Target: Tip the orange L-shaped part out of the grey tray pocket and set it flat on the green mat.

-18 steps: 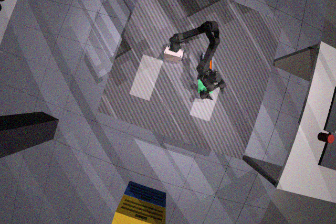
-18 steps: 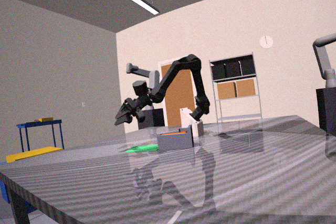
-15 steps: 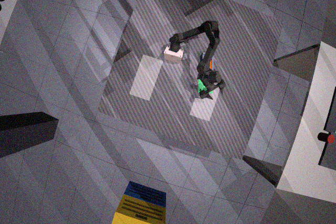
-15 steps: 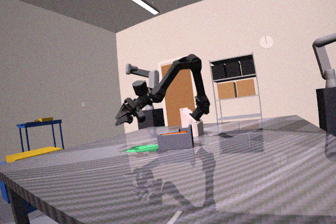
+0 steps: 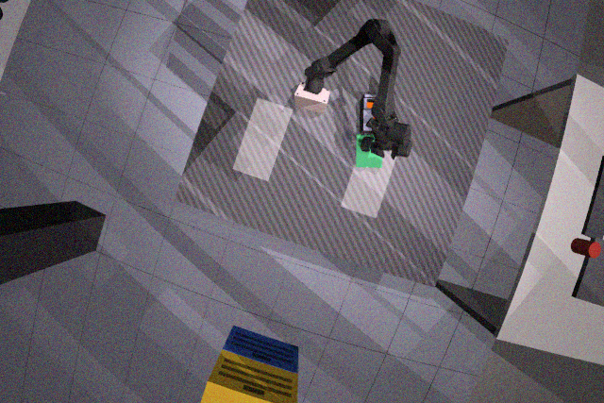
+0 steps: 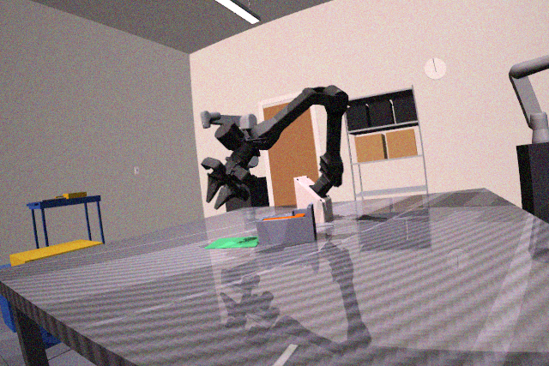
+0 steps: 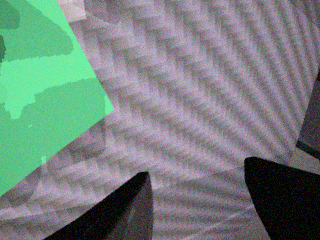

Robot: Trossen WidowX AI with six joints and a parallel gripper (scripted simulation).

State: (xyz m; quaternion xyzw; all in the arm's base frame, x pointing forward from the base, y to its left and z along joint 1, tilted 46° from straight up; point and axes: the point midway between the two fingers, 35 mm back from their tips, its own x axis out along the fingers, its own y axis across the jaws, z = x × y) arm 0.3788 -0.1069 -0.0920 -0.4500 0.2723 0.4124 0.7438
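The orange part [image 5: 370, 104] [image 6: 283, 217] lies in the grey tray [image 5: 366, 121] [image 6: 286, 231], with its top showing about level with the tray's rim. The arm hides some of it in the top view, and its exact tilt is hard to tell. The green mat [image 5: 369, 160] [image 6: 230, 243] [image 7: 50, 110] lies flat beside the tray, with the arm's shadow on it. My gripper [image 6: 212, 204] [image 7: 197, 176] is partly open, with nothing between its fingers. It hangs well above the table on the mat's side of the tray, its fingers pointing down.
The arm's white base block [image 5: 311, 98] [image 6: 305, 191] stands behind the tray. A raised wall [image 6: 313, 222] stands at the tray's end away from the mat. Pale rectangular patches [image 5: 263, 139] [image 5: 368, 191] show on the striped table top.
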